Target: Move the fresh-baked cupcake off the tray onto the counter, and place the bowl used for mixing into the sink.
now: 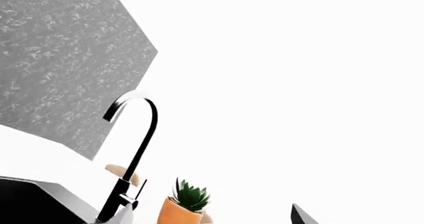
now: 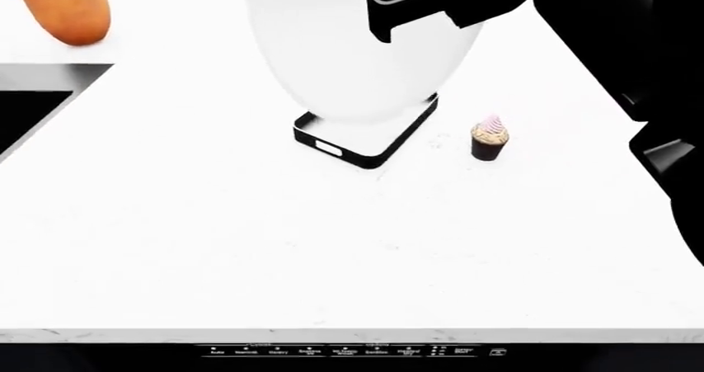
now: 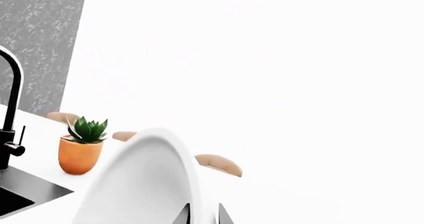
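Note:
My right gripper [image 3: 205,215] is shut on the rim of the white bowl [image 3: 139,184], which hangs tilted on edge above the counter. In the head view the bowl [image 2: 352,50] hides most of the black-rimmed tray [image 2: 363,141] below it. The cupcake [image 2: 490,137] stands on the white counter [image 2: 330,248], just right of the tray. The black sink [image 2: 22,100] lies at the far left. My left gripper [image 1: 212,220] is open and holds nothing; it looks toward the sink [image 1: 33,199] and is out of the head view.
A tall black faucet [image 1: 139,144] rises behind the sink. An orange pot with a green succulent [image 2: 68,9] stands just right of the sink at the back. The counter's front edge [image 2: 352,335] runs along the near side. My black right arm [image 2: 616,50] crosses the upper right.

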Controlling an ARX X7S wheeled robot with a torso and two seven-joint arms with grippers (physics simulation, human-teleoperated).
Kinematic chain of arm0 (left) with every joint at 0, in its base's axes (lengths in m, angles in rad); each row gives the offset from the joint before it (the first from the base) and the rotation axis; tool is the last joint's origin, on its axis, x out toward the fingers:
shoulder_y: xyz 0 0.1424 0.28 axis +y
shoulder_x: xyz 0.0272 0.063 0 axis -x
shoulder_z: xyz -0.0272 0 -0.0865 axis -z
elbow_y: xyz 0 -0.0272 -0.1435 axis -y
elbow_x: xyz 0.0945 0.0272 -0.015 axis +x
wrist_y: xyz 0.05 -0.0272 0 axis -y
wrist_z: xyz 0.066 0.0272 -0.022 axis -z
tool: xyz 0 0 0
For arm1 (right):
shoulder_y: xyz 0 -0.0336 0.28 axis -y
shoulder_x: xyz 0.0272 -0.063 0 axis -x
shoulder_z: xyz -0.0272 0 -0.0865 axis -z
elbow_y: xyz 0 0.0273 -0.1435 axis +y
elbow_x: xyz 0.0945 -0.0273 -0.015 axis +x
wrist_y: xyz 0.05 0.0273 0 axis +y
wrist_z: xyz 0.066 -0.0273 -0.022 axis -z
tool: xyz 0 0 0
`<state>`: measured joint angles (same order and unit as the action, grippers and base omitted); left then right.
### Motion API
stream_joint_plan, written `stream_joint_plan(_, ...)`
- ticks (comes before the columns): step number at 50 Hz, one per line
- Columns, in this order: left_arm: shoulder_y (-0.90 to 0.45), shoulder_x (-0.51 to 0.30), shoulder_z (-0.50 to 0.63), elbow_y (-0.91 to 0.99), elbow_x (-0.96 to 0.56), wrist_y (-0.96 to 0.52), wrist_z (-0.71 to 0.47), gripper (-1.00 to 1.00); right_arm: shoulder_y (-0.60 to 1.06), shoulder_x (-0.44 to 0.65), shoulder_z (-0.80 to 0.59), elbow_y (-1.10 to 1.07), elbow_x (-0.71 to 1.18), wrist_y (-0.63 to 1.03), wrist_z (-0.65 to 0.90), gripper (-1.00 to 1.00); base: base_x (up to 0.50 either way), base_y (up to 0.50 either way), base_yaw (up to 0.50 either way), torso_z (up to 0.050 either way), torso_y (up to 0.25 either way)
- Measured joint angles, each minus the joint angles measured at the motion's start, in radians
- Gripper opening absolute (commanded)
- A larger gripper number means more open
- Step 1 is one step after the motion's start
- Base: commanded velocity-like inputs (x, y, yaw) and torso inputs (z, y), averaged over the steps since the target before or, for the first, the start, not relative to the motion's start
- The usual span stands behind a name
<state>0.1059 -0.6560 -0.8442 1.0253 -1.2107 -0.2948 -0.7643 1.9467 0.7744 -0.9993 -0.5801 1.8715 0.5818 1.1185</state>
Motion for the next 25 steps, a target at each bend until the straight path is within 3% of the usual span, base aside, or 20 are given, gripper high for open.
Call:
stream_joint_plan(15, 0.233, 0.004, -0.047, 0.011, 0.083, 0.209, -0.032, 1.00, -0.008, -0.042, 0.004, 0.022, -0.042, -0.016, -0.026, -1.00, 0.29, 0.48, 0.00, 0.000, 0.001)
stream_joint_plan(25, 0.299, -0.005, -0.055, 0.011, 0.101, 0.273, -0.051, 1.00, -0.011, -0.057, -0.003, 0.032, -0.044, -0.009, -0.034, -1.00, 0.03, 0.50, 0.00, 0.000, 0.001)
